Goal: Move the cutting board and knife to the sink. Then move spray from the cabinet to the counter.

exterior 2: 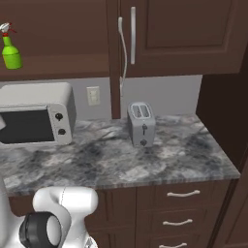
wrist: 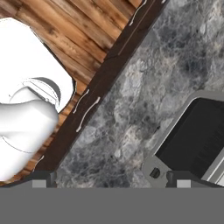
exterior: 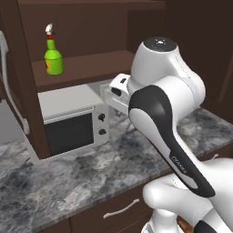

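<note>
Here, marbled counter (exterior 2: pixel 145 164) — microwave (exterior: pixel 73 123), toaster (exterior 2: pixel 141 124), dark cabinet (exterior: pixel 91 27) above

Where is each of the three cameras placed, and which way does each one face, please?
Left base view: behind the arm to its left, facing the open cabinet, spray and microwave; the white arm fills its right half.
Right base view: behind the arm to its right, facing the counter and toaster; a joint of the arm shows at lower left.
Hand view: on the hand, looking down over the counter's edge; the open gripper rises at the bottom.
Shared: both base views show the spray, microwave and counter.
</note>
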Controlling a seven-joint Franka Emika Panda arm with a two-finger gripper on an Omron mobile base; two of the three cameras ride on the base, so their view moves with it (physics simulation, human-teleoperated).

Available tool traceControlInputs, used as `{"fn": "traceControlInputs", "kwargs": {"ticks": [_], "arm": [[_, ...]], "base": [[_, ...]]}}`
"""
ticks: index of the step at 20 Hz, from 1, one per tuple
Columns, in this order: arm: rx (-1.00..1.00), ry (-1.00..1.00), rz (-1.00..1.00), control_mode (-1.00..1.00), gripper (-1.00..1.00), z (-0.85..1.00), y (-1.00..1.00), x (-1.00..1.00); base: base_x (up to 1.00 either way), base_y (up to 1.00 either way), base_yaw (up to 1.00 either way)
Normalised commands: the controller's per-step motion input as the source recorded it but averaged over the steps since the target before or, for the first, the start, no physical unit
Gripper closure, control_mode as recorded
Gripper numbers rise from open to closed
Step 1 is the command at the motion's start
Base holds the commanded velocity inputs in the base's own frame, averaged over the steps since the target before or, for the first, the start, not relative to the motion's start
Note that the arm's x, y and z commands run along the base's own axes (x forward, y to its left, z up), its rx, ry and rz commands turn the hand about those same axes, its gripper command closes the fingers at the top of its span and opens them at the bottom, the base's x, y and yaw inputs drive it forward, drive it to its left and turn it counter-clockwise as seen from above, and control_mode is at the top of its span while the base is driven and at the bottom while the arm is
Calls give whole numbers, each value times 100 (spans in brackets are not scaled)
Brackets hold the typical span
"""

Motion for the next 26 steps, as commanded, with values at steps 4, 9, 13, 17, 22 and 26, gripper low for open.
{"fn": "traceControlInputs", "kwargs": {"ticks": [4, 9, 13, 17, 22, 26], "arm": [[0, 0, 0, 100, -100, 0, 0, 0], [0, 0, 0, 100, -100, 0, 0, 0], [0, 0, 0, 100, -100, 0, 0, 0], [0, 0, 0, 100, -100, 0, 0, 0], [0, 0, 0, 100, -100, 0, 0, 0], [0, 0, 0, 100, -100, 0, 0, 0]], "base": [[84, 32, 2], [98, 46, -2], [100, 27, -13], [100, 47, -22], [100, 57, -28], [66, 21, -13]]}}
